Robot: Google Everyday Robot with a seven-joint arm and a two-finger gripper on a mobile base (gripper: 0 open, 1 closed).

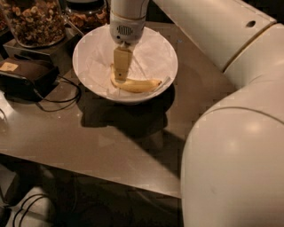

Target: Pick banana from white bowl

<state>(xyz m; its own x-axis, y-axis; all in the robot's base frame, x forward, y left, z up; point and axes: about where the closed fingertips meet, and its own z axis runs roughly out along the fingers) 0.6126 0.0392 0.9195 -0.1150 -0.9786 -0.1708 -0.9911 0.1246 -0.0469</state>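
Observation:
The yellow banana (137, 84) lies curved on crumpled white paper in the front part of the white bowl (167, 49), stem end to the right. The bowl stands on the dark table near its back edge. My gripper (121, 74) hangs straight down into the bowl from the white wrist (128, 20). Its tip is right at the banana's left end, and that end is partly hidden behind it. The banana rests on the paper.
A glass jar of nuts (31, 20) and a second jar (86, 13) stand behind the bowl to the left. A black box (26, 73) with cables (62, 95) lies left of the bowl. My arm's big white links (235, 150) fill the right side. The table's front edge (88, 170) runs across the lower frame.

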